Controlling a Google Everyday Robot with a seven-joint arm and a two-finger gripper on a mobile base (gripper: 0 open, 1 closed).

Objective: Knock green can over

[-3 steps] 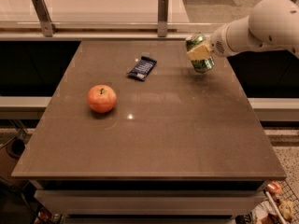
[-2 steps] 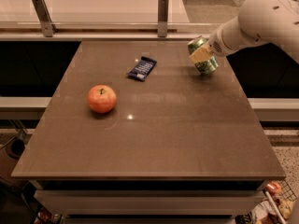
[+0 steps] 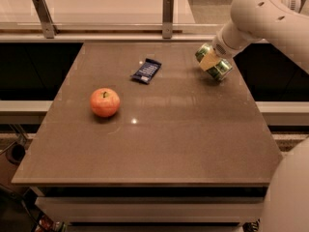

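Clasping the tilted green can at the table's far right, the gripper hides its middle.

Matt pale claw clasps glossy metal green can over sheeny table.

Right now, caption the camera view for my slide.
Gripper holds the green can tilted over the table, apple and dark snack packet apart.

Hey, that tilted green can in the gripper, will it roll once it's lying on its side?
Probably: the green can is a smooth cylinder, tilted far over in the gripper near the right edge of the table. That surface looks flat and glossy, so it might roll off.
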